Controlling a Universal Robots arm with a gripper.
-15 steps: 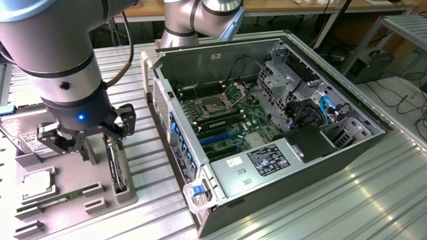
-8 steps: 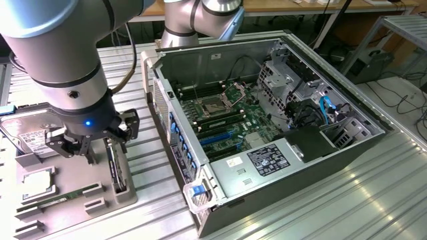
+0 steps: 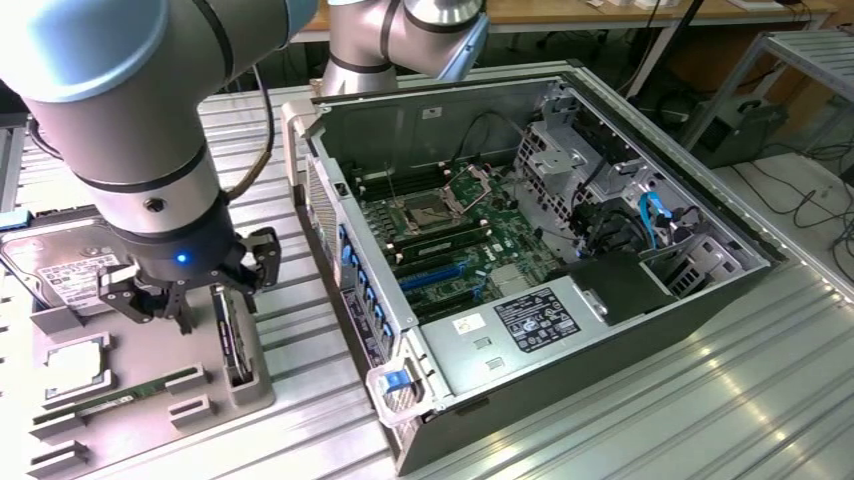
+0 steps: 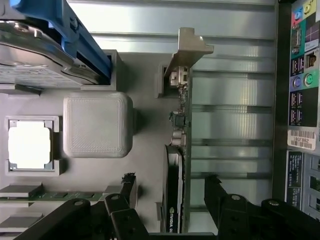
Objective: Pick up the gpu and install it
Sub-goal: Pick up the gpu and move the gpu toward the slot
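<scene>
Arm vertical over grey tray (image 3: 80,352); claw (image 3: 198,300) released, spread astride upright gpu (image 4: 175,192).

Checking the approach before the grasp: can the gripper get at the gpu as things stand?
Probably yes: the gripper hangs open just above the gpu, which stands on edge in its gray tray, its top edge bare between the jaws.

On my remote feed, the arm (image 3: 134,120) comprises smooth silver-grey cylindrical housings with darker joint bands, a recessed screw (image 3: 156,205) in one cap, a blue indicator light (image 3: 180,258) at the wrist, a black cable (image 3: 268,140) alongside, and a black linkage gripper (image 3: 194,295) with bright pivot pins (image 4: 75,202).
</scene>
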